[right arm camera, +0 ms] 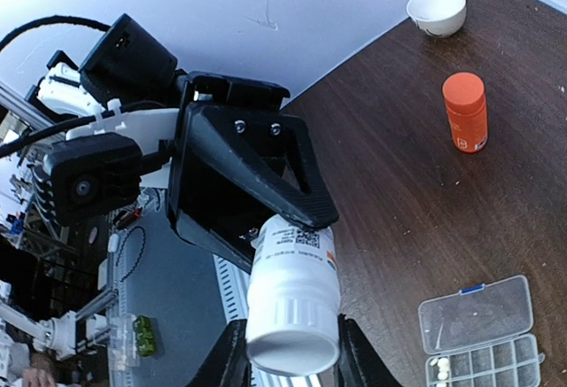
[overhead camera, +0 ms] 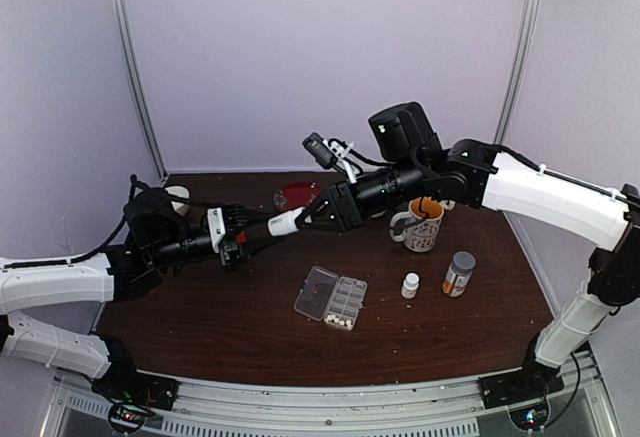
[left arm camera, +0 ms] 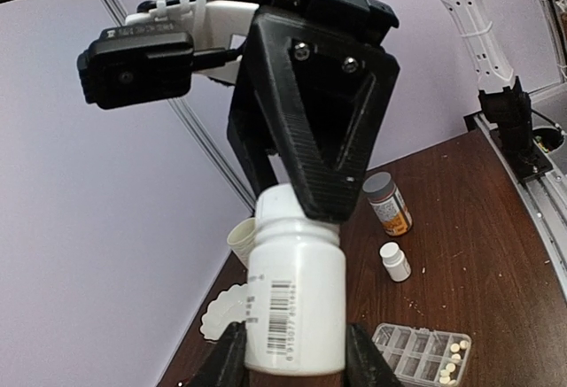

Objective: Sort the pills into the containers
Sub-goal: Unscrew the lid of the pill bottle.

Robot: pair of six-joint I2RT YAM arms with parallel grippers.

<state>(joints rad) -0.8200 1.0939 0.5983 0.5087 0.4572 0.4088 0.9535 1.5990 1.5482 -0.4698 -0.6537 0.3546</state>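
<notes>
Pills [overhead camera: 340, 322] sit in a few cells at the near end of the clear pill box [overhead camera: 352, 290]. The box lies lid-open on the worktop, about midway along and toward the near edge, while two robot arms meet in the air above and behind it over a white bottle [left arm camera: 297, 290].

The left gripper [left arm camera: 295, 343] is clamped on the bottle's body and holds it roughly level over the middle of the worktop. The right gripper [right arm camera: 292, 343] faces it from the opposite end, its fingers [right arm camera: 232, 356] set against either side of the cap [left arm camera: 282, 205] in what looks like a firm pinch.

The step in hand appears to be uncapping the bottle so that its contents can go to the box, most of whose cells look unfilled. The next move likely calls for the right wrist to twist the cap while the left grip stays rigid, then to draw the cap off along the bottle's length. With the bottle lying nearly level, its mouth would best be tipped upward before the cap comes free, or pills could scatter across the worktop.

A mug [overhead camera: 420, 225], a grey-capped bottle [overhead camera: 459, 274] and a small white bottle [overhead camera: 410, 285] stand toward the worktop's right side, clear of the box.
</notes>
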